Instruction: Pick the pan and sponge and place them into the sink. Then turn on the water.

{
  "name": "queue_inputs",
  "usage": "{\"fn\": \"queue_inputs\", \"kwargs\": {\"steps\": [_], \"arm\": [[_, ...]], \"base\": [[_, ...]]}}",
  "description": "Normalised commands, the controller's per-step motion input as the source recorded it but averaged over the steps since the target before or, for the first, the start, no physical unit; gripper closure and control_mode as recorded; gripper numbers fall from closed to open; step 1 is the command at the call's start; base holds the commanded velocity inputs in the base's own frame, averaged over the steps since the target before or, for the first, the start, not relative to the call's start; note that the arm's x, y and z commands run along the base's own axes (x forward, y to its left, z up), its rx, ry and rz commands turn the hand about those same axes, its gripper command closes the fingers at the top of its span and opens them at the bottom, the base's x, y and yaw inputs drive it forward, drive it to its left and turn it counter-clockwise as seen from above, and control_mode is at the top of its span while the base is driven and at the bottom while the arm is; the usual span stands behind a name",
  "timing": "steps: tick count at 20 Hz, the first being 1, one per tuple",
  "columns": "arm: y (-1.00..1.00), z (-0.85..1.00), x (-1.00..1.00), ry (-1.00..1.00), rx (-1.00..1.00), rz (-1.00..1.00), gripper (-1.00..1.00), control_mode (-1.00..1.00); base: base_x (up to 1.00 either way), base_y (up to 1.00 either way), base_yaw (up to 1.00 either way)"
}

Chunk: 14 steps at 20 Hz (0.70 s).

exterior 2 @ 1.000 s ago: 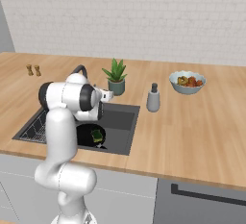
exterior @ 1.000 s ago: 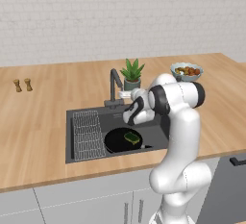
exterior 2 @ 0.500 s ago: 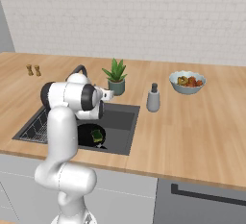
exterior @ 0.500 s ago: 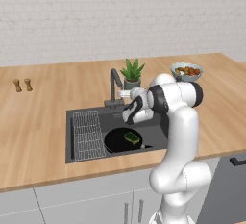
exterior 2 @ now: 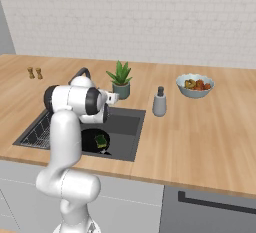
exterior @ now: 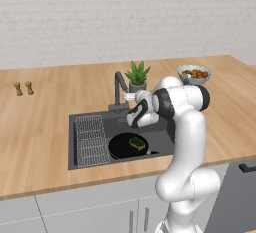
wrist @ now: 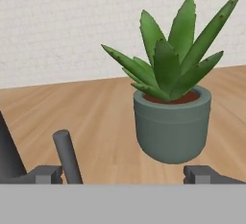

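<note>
Pan (exterior: 124,146) and sponge (exterior: 137,143) already lie in the sink (exterior: 82,158), the sponge resting on the pan toward its 3 o'clock edge, so I judge what remains is the water. My gripper (wrist: 122,174) stands wide and holds nothing, its fingertips (wrist: 44,174) spread with the faucet lever (wrist: 67,156) rising just inside the one at 9 o'clock. The faucet (exterior: 119,93) stands on the tabletop (exterior: 45,127) at the sink's 12 o'clock rim, the potted plant (wrist: 172,98) right behind it. I expect the lever to be stiff, smooth metal, light to swing yet slippery, so I would press against its side near the tip rather than pinch it. No brand, label or writing is readable anywhere I look
</note>
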Motion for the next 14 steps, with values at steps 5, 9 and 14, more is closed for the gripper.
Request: {"fn": "queue_inputs", "kwargs": {"steps": [5,9,14], "arm": [[0.0,0.0,0.07,0.0,0.0,0.0,-1.0,-1.0],[0.03,0.0,0.02,0.0,0.0,0.0,-1.0,-1.0],[0.08,0.0,0.0,0.0,0.0,0.0,-1.0,-1.0]], "base": [[0.0,0.0,0.0],[0.0,0.0,0.0],[0.0,0.0,0.0]]}}
